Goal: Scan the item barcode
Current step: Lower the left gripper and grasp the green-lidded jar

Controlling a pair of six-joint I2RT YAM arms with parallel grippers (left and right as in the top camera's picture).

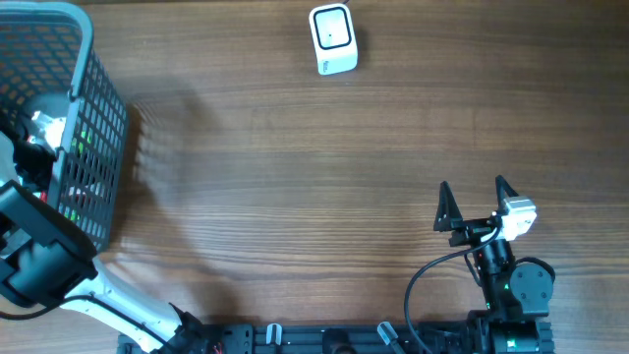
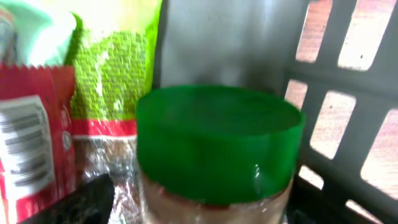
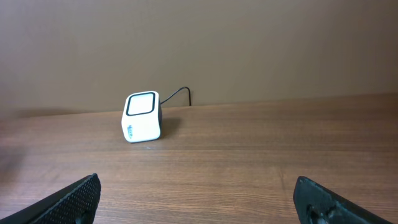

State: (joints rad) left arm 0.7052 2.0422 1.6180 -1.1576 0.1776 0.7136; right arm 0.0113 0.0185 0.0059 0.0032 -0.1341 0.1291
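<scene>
Red foil packet (image 2: 34, 134): white panel with black barcode bars on its front; the digits are too blurred to read.
White cube-shaped scanner (image 3: 142, 117): small blue marking low on its front face, too small to read.
Legible words or numbers: none.

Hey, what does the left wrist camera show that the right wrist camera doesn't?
Only the left wrist view: the inside of the basket wall, a green-lidded jar up close, a red packet with a barcode, and a green bag behind. Only the right wrist view: the white scanner, its cable, and the right fingers spread wide. Both share the wooden table, glimpsed through the basket slots in the left view.
</scene>
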